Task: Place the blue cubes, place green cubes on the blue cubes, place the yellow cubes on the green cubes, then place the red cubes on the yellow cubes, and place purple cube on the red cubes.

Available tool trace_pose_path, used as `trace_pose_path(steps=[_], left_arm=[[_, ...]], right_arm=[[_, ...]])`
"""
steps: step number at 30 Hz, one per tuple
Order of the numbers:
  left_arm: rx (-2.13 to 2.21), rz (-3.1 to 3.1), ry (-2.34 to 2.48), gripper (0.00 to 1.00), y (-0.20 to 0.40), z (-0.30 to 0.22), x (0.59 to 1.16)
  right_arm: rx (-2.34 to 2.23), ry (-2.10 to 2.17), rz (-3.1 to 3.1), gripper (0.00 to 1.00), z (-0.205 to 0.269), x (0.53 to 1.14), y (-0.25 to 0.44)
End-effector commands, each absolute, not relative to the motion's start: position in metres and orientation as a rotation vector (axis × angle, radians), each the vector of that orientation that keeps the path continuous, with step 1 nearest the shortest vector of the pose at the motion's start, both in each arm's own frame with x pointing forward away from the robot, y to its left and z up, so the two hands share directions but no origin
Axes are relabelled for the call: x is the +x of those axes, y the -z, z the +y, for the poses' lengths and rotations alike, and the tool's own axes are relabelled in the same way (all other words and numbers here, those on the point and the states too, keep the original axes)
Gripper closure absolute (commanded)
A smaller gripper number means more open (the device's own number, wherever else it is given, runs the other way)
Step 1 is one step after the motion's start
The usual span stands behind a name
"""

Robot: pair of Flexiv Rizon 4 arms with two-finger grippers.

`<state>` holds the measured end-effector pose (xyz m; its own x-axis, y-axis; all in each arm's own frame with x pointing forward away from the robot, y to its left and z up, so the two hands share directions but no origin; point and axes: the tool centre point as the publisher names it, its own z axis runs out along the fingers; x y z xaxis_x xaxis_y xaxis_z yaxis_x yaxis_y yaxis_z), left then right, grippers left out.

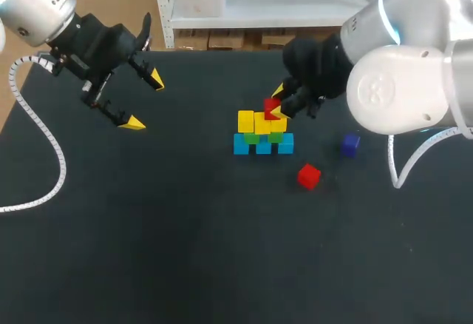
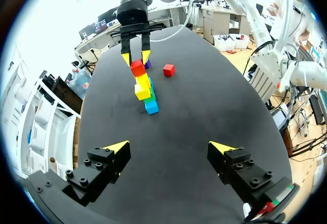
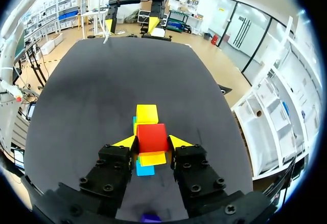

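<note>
Nearby, spare red cube (image 1: 309,176), purple cube (image 1: 350,143), right fingers (image 3: 127,142) clamp red cube (image 3: 152,138), left fingers (image 2: 116,147) apart.

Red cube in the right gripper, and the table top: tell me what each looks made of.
The red cube in the right gripper: likely hard plastic or painted wood; even matte colour, crisp edges, no grain visible. The table top: dark matte covering, perhaps rubber or fabric; no glare or reflections.

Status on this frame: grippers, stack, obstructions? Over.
Left gripper open, empty. Right gripper shut on red cube over yellow cubes. Second red cube and purple cube loose nearby. Nothing blocking.
</note>
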<state>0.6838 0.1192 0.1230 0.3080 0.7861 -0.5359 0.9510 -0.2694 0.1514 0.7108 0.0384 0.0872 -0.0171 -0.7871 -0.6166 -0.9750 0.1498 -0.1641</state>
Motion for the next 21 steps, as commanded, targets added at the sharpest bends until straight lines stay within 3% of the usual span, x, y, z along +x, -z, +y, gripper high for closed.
trace_pose_path(steps=[1, 21], left_arm=[[2.14, 1.539, 0.5, 0.0, -0.1225, 0.1193, 0.6858], [2.14, 1.539, 0.5, 0.0, -0.1225, 0.1193, 0.6858]], right_arm=[[-1.682, -0.417, 1.847, 1.0, 0.0393, 0.7128, -0.0868], [-1.697, -0.421, 1.857, 0.98, 0.04, 0.7145, -0.0843]])
